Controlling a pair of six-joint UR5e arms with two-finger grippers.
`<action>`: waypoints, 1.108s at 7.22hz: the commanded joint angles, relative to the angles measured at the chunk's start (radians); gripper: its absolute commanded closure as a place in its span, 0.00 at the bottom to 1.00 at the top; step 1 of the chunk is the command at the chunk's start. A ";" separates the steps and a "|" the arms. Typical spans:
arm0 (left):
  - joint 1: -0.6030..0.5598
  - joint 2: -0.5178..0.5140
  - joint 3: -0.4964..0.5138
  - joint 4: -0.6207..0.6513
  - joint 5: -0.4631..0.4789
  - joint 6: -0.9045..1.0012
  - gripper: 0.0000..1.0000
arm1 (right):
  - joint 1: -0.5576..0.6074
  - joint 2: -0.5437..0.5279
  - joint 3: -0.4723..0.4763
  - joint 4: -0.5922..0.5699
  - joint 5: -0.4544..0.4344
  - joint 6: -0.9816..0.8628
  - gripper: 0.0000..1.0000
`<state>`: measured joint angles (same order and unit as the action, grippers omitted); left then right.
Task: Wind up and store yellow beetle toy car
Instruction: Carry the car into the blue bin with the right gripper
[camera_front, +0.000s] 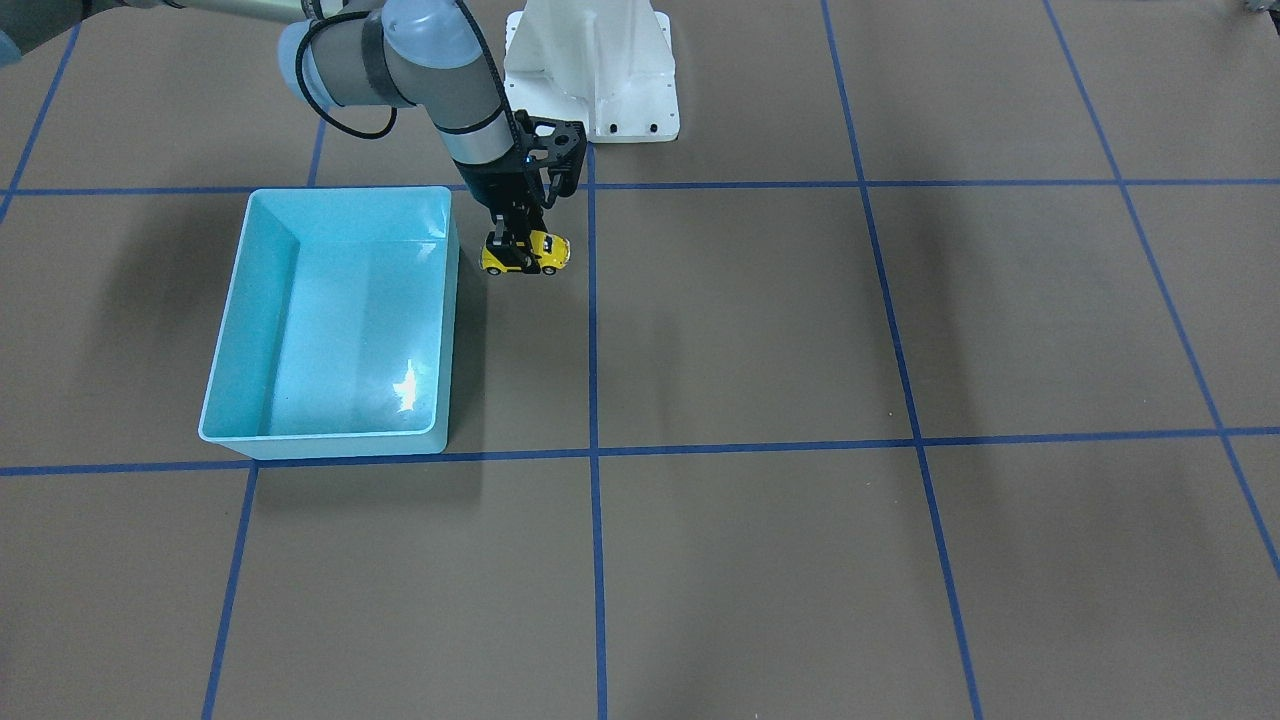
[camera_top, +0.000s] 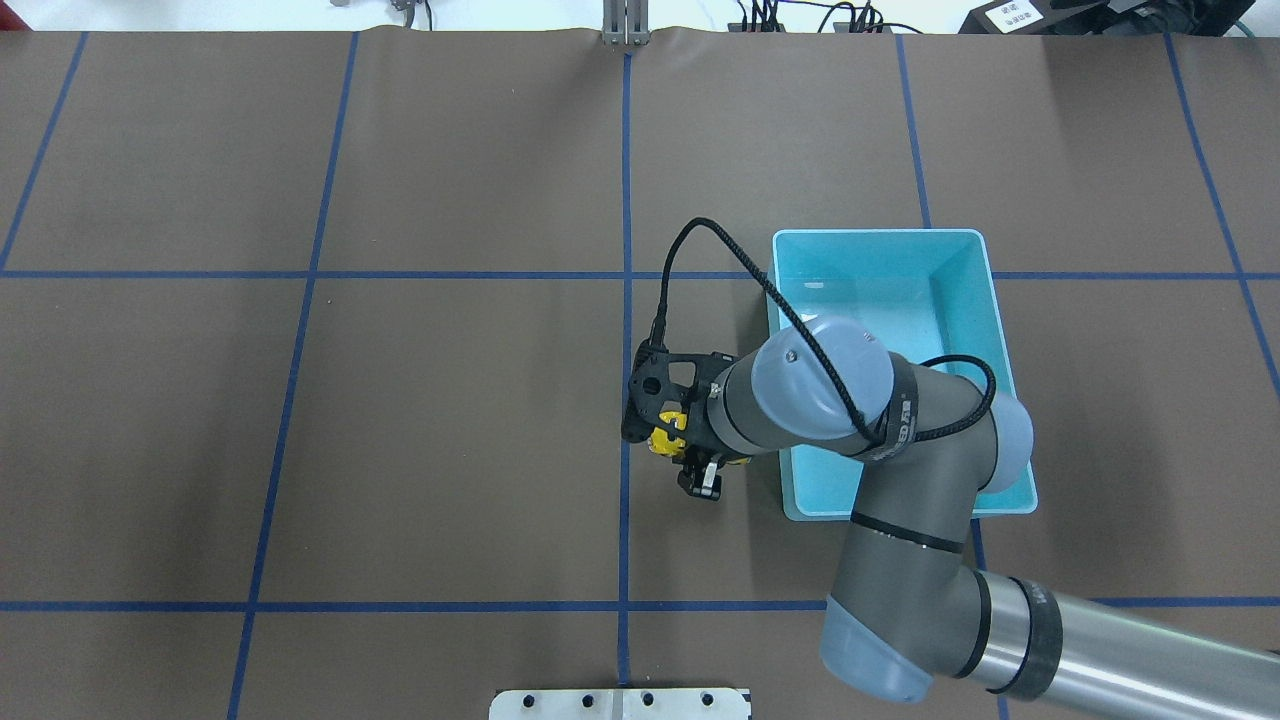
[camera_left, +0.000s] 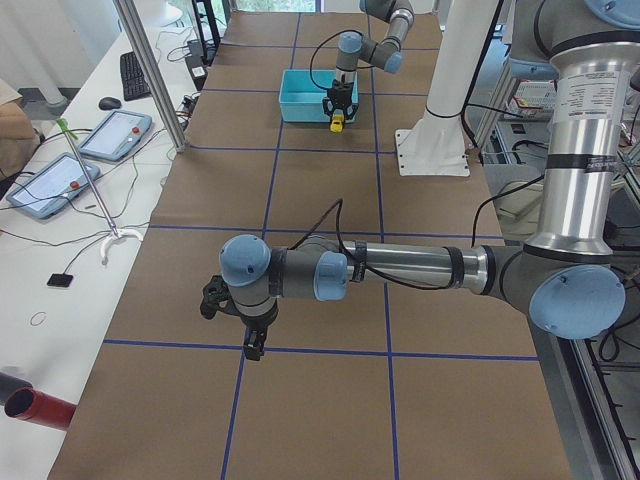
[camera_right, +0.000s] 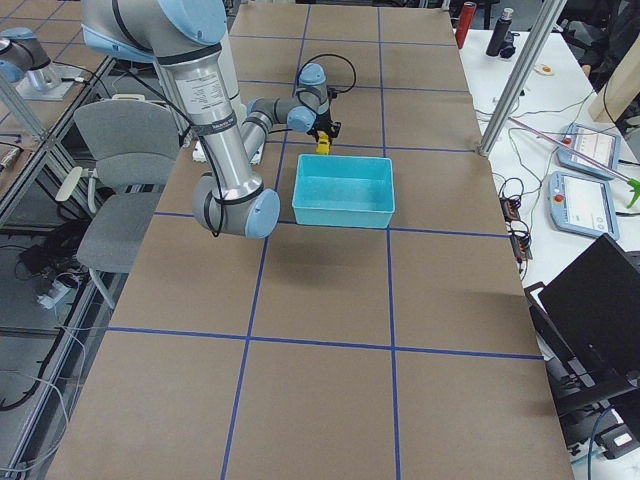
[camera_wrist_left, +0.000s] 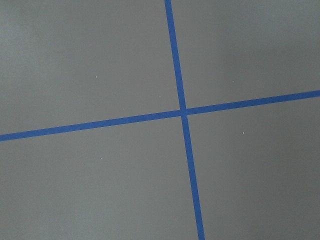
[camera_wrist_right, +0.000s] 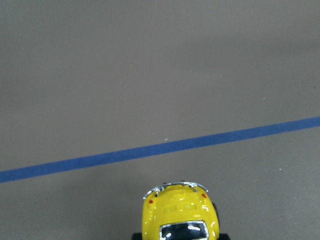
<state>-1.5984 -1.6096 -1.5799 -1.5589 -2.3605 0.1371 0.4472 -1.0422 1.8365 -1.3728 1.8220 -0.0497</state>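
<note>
1. Fingers (camera_front: 516, 228) of the right gripper (camera_front: 524, 249) pinch the yellow beetle toy car (camera_front: 550, 246) from above, one on each side of it. Its wheels are clear of the table (camera_front: 750, 330).
2. In the front view the car sits a little above the middle and to the left. Its long way runs left to right in that frame, so one end points at the blue bin (camera_front: 330, 191).
3. In the right wrist view the car (camera_wrist_right: 180, 212) is at the bottom middle. One end, with a silver bumper and two tiny red lights, faces the blue line (camera_wrist_right: 150, 149) across the frame.
4. The car looks small, round and shiny yellow, with dark windows and little black wheels.
5. The bin is just beside the car, to its left in the front view. Its wall stands between them. I think this matters most: to be stored, the car must go up and over that wall. To be wound, it would likely roll along its long way.
6. The left gripper (camera_left: 254, 345) is well apart, low and left of the middle in the left side view. I cannot tell if its fingers are spread or pressed together. The right arm is much nearer.
</note>
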 joint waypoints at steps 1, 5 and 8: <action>0.000 -0.001 -0.006 -0.003 0.003 -0.001 0.00 | 0.222 0.053 0.070 -0.131 0.243 -0.042 1.00; 0.000 0.000 0.011 -0.003 -0.005 -0.001 0.00 | 0.317 -0.194 0.118 -0.094 0.297 -0.361 1.00; 0.000 0.002 0.020 -0.006 -0.005 0.001 0.00 | 0.265 -0.282 -0.052 0.171 0.276 -0.360 1.00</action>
<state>-1.5984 -1.6079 -1.5637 -1.5642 -2.3653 0.1379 0.7297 -1.3046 1.8754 -1.3224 2.1029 -0.4099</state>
